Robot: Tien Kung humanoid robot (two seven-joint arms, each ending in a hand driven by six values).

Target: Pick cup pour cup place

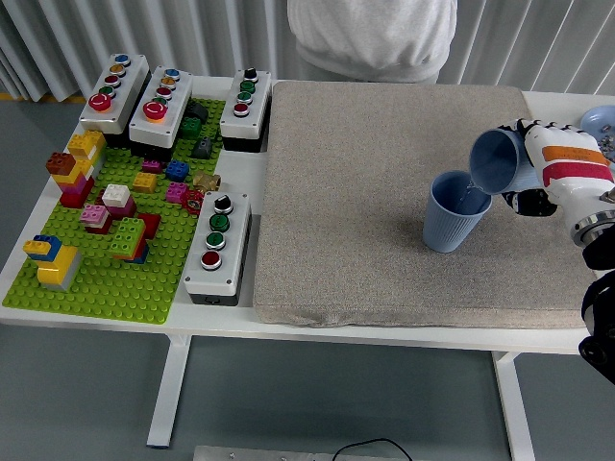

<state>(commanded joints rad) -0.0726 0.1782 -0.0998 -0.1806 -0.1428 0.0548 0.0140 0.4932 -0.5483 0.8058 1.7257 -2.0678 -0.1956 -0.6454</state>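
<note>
Blue cup in right hand tipped over upright cup

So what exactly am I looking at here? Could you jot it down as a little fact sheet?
Surface: grey mat on a white table
Right hand: grips a tilted blue cup, its mouth facing left and down
Standing cup: blue, upright on the mat, just below the tilted cup's rim
Pouring: a thin stream seems to fall between the cups
Left hand: not visible
Left side: green brick board with coloured bricks, four button boxes
Person: standing at the far side, hands not visible
</note>
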